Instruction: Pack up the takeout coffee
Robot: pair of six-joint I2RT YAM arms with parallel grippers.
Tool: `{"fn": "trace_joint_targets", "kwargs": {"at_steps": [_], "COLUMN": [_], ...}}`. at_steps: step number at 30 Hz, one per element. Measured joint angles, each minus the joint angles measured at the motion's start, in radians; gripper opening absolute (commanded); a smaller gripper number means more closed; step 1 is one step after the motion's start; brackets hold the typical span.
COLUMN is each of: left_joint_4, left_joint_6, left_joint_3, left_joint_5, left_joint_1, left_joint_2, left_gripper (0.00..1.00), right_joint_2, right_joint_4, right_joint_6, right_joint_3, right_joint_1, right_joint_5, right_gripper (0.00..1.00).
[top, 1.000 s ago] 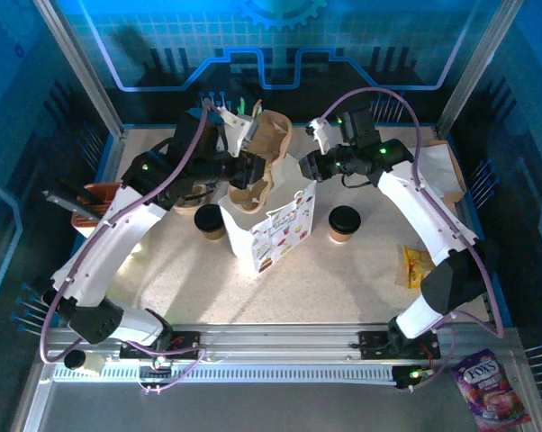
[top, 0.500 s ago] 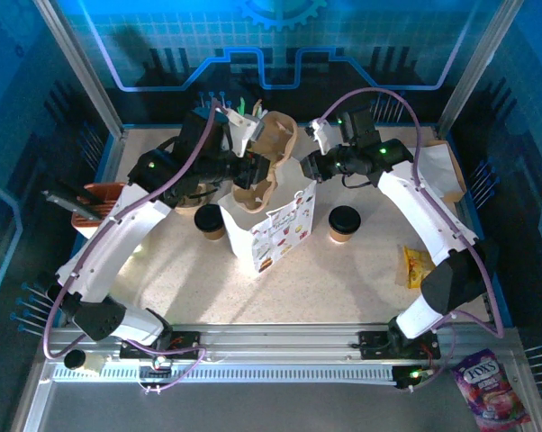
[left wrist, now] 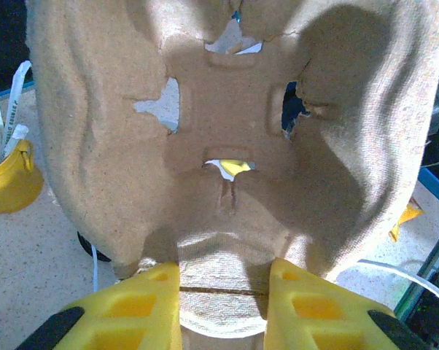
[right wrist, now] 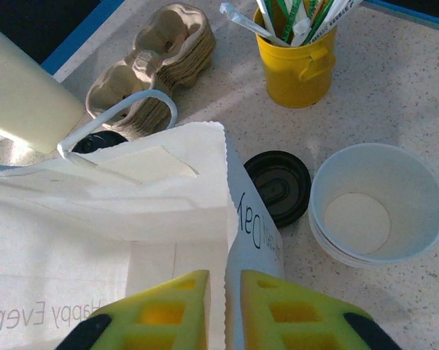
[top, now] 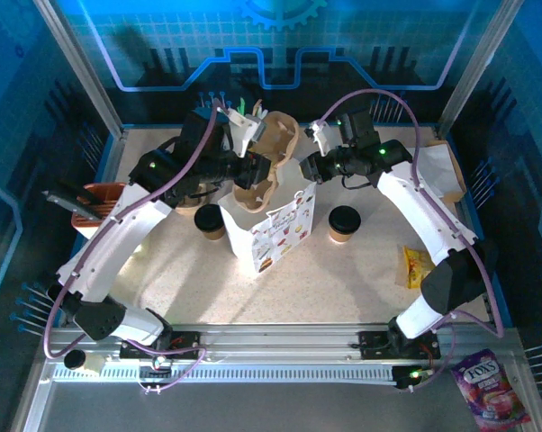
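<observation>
Between my left gripper (left wrist: 223, 284) fingers (left wrist: 143, 306) I have the edge of a pulp cup carrier (left wrist: 227, 146) clamped, held over the mouth of the white paper bag (top: 271, 229). My right gripper (right wrist: 225, 295) is closing on the bag's rim. Both lidded cups stand on the table (top: 343, 279) outside the bag, the first coffee cup (top: 210, 220) near my left fingers and the second coffee cup (top: 344, 223) near my right fingers.

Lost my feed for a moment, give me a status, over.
Left gripper shut on brown moulded-pulp cup carrier, over white paper bag. Right gripper closing on bag rim. Both black-lidded kraft coffee cups on table, unpacked.
</observation>
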Motion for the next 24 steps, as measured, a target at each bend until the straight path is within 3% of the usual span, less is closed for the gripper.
{"fn": "trace_joint_targets", "kwargs": {"at_steps": [24], "left_joint_4": [0.035], "left_joint_6": [0.093], "left_joint_3": [-0.079], "left_joint_5": [0.020], "left_joint_1": [-0.004], "left_joint_2": [0.003], "left_gripper": [0.28], "right_joint_2": [-0.003], "right_joint_4": [0.003], "right_joint_6": [0.001], "right_joint_3": [-0.019], "right_joint_1": [0.000], "right_joint_5": [0.000], "right_gripper": [0.10]}}
